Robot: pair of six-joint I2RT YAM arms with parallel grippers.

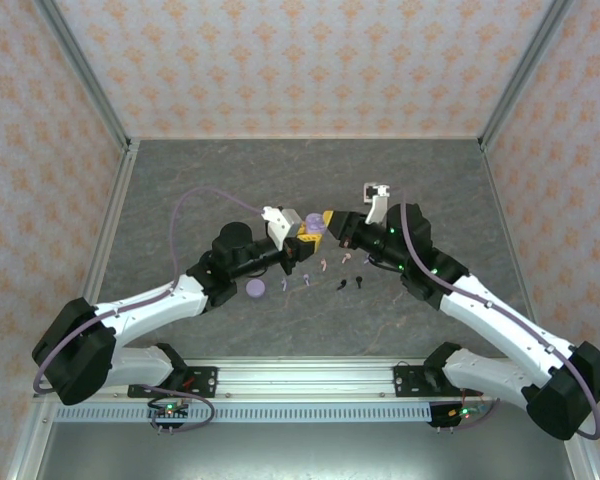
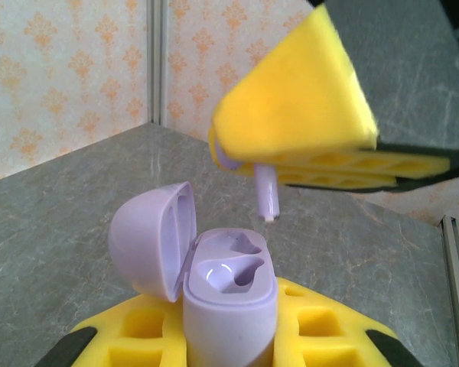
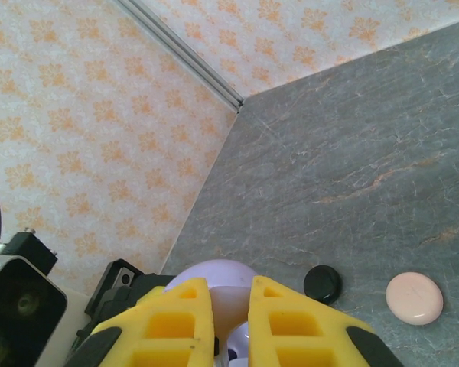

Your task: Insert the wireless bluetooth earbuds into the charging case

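Above the middle of the table (image 1: 380, 340), the left gripper (image 1: 302, 236) is clamped on the base of the open lavender charging case (image 2: 229, 302), whose lid is swung to the left. Just over its two empty wells, not touching them, hangs a lavender earbud (image 2: 266, 191), stem down, pinched at its head by the closed right gripper (image 3: 231, 306). Loose earbuds (image 1: 325, 267) lie on the table just near of the grippers, beside a closed lavender case (image 1: 255, 290). A black case (image 3: 322, 282) and a pink case (image 3: 415, 297) also lie on the table. I judge the earbud light, rigid, glossy and apt to twist between soft pads. Holding it by the head leaves the stem free to lead into its well.
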